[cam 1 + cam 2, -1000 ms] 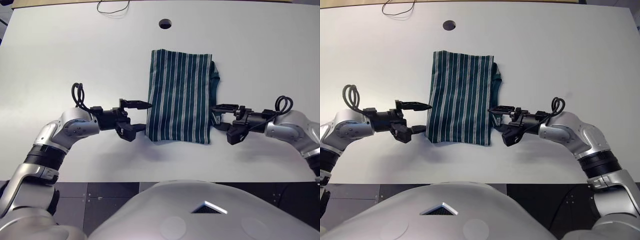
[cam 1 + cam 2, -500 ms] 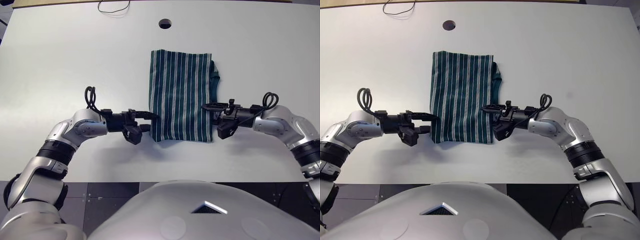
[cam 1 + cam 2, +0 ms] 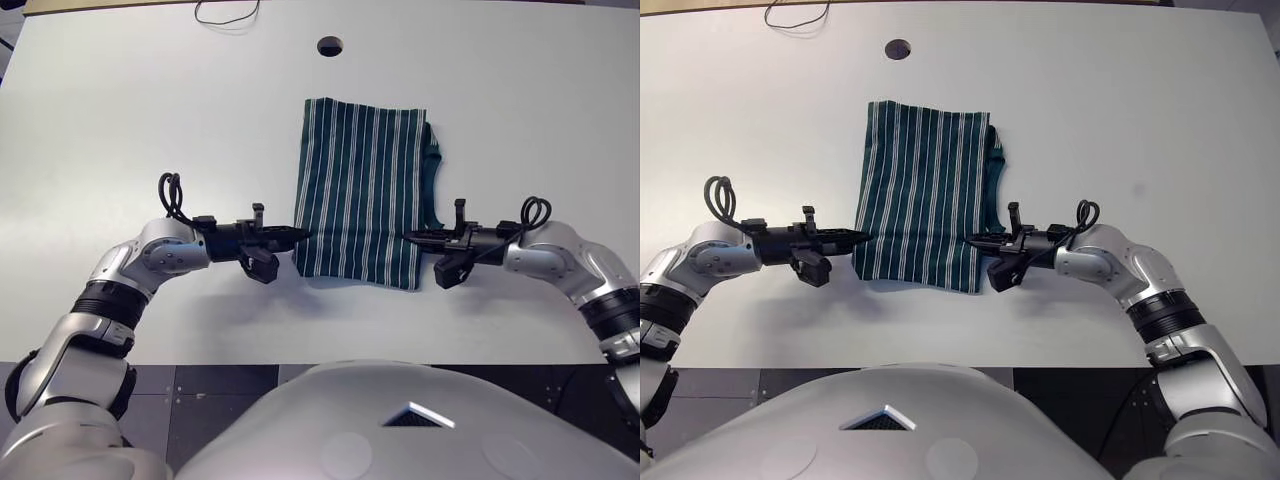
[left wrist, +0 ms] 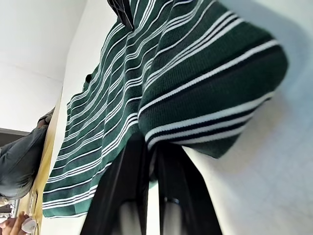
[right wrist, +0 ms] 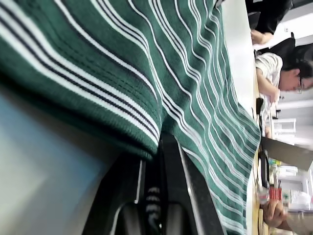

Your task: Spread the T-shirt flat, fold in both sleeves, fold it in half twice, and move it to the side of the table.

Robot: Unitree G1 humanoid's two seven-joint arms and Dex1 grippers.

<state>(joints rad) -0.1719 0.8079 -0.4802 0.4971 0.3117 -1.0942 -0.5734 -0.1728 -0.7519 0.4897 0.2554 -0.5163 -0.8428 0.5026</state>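
Both grippers, standing open just beside the T-shirt [image 3: 362, 190] a second ago, are now clamping its side edges. The left gripper [image 3: 298, 236] is pinching the left edge and the right gripper [image 3: 412, 238] the right one, each closed tight on the striped cloth. The green T-shirt is lying folded into a rectangle in the middle of the white table [image 3: 150, 120], its near edge rising slightly and casting a shadow. Beyond it, a round hole [image 3: 329, 46] and a thin cable [image 3: 225, 15] are sitting near the table's far edge.
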